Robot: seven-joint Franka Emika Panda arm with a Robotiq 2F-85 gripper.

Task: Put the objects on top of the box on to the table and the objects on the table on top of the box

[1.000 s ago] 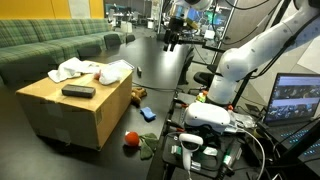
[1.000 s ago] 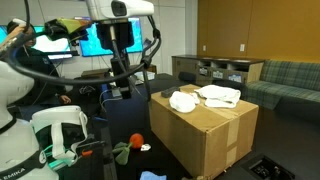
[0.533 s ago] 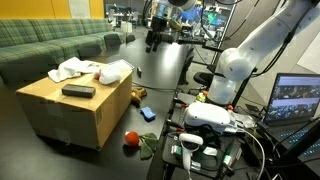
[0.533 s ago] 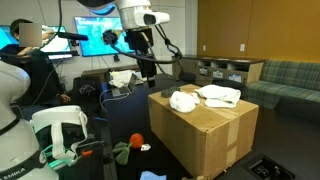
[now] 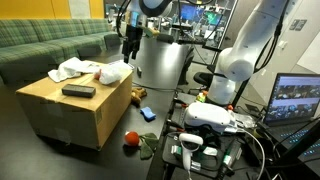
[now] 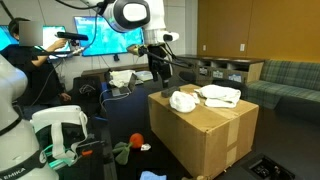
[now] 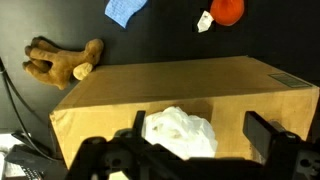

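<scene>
We see the pincer hanging in the air over one edge of the box, touching nothing. Its jaws stand wide apart and empty. In the wrist view its two fingers frame a crumpled white cloth that lies on the box top below.

The box is a large tan cardboard one and stands on the dark, glossy worktop. Its flat top carries three things. These are the crumpled cloth near the pincer's side, a flatter white cloth just beside it, and a dark flat object set apart towards the opposite edge.

On the worktop, clear of the box, lie a brown plush toy, a blue cloth and a red ball. A small white item sits just beside the ball. We cannot tell what that white item is, nor what the dark object on the box is.
</scene>
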